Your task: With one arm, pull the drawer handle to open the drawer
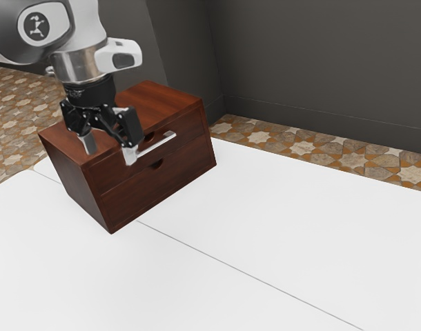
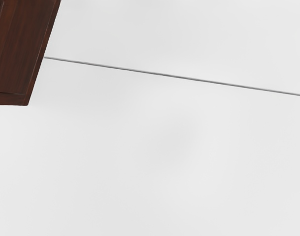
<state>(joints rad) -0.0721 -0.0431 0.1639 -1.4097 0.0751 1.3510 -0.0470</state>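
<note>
The white table [image 1: 300,227] carries the wooden drawer box [image 1: 165,183] at the exterior view's left. My gripper [image 1: 110,148] hangs spread wide, holding nothing, over the box's front top edge. One fingertip [image 1: 130,156] meets the end of the silver handle [image 1: 157,142] on the upper drawer; I can't tell if they touch.

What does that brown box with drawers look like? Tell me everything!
The wooden drawer box is dark reddish-brown, sitting at an angle on the white table. Its front has two drawers, both looking shut, each with a half-round notch. A silver bar handle crosses the top one. The open black pincer hangs at the handle's end.
</note>
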